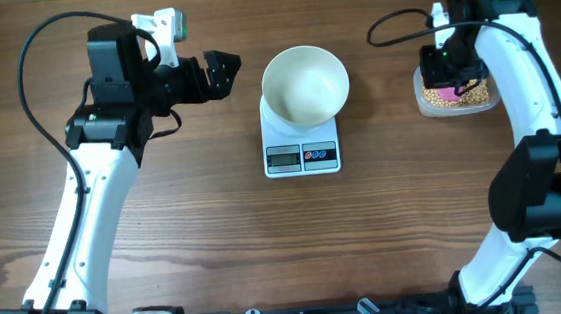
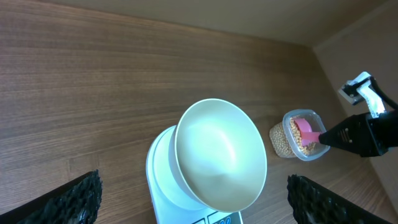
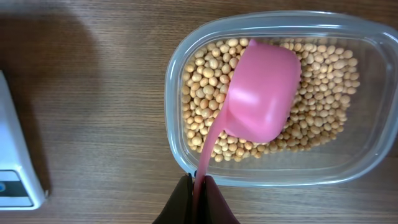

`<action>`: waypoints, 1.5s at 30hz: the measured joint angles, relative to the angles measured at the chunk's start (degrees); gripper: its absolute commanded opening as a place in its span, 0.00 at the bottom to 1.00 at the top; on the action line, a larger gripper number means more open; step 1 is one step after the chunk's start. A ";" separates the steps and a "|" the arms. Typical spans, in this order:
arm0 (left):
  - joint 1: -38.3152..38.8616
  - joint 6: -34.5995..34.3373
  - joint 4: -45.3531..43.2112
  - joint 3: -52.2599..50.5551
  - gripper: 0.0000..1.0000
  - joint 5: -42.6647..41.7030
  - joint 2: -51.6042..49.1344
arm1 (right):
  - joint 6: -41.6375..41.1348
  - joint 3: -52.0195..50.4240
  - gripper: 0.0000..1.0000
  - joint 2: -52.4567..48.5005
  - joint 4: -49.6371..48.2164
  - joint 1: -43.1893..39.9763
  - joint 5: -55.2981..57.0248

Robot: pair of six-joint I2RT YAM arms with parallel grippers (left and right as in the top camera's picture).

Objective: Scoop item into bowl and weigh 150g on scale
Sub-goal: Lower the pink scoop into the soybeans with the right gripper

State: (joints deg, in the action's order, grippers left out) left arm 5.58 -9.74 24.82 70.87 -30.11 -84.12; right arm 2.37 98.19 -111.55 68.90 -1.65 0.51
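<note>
The empty white bowl (image 1: 304, 85) sits on the small white scale (image 1: 302, 157) at the table's middle. Pale beans (image 3: 205, 87) fill a clear plastic tub (image 3: 273, 177) at the right. A pink scoop (image 3: 261, 93) lies in the beans with its rounded back toward the wrist camera. My right gripper (image 3: 199, 193) is shut on the scoop's thin handle at the tub's near rim. My left gripper (image 1: 222, 74) hovers wide open just left of the bowl, holding nothing. The left wrist view shows the bowl (image 2: 217, 155) between its fingers (image 2: 71, 199), with the tub (image 2: 298, 140) beyond.
Bare wooden table surrounds the scale. A corner of the scale (image 3: 15, 168) shows left of the tub in the right wrist view. Black cables trail from both arms at the back of the table.
</note>
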 measured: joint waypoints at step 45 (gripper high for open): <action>0.00 0.00 0.00 0.00 1.00 0.00 0.00 | 14.49 0.22 0.04 0.00 1.88 -21.64 -27.43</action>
State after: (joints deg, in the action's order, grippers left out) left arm 5.58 -9.74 24.82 70.87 -30.11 -84.12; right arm 16.86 98.41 -111.55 70.78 -23.29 -26.92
